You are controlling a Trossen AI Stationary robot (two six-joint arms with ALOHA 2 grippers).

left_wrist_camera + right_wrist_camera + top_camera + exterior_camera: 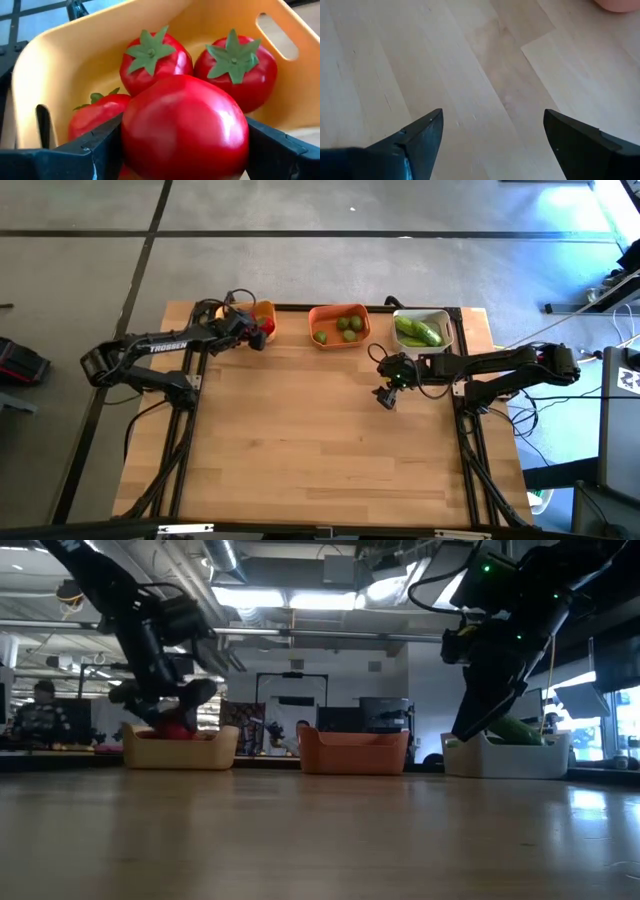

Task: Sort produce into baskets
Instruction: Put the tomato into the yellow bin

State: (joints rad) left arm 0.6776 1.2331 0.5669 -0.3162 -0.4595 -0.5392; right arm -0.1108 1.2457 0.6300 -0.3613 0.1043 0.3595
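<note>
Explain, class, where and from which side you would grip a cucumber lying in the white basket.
Grip a cucumber across its narrow middle, coming straight down from above. It is long and lies flat in the white basket, whose walls block any side approach. Avoid its rounded ends, which would likely slip.

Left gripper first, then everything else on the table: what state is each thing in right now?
Left gripper: shut on a tomato, over the yellow basket.
Yellow basket: holds three other tomatoes.
Orange basket: holds limes.
White basket: holds cucumbers.
Right gripper: open, empty, above bare table.
</note>
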